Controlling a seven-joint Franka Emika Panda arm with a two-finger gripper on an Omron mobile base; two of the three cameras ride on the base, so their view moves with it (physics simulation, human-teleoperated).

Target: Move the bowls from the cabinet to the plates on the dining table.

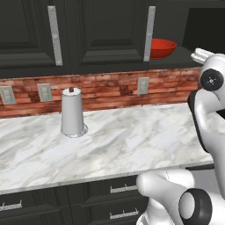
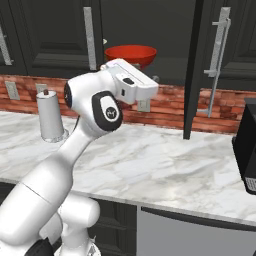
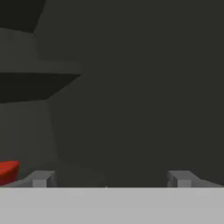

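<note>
Red bowl (image 2: 130, 54) in open cabinet (image 1: 105, 30) above marble counter (image 1: 123, 140).

Red bowl (image 3: 8, 171) cut by edge, perhaps half hidden.

Glossy white arm (image 2: 60, 165), dark round joints

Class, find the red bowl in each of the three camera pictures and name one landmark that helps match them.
Left base view: red bowl at upper right, inside the open cabinet.
Right base view: upper centre, above the arm's hand.
Hand view: a red sliver at the lower left edge.
Shared landmark: the paper towel roll on the counter, in both base views.
</note>
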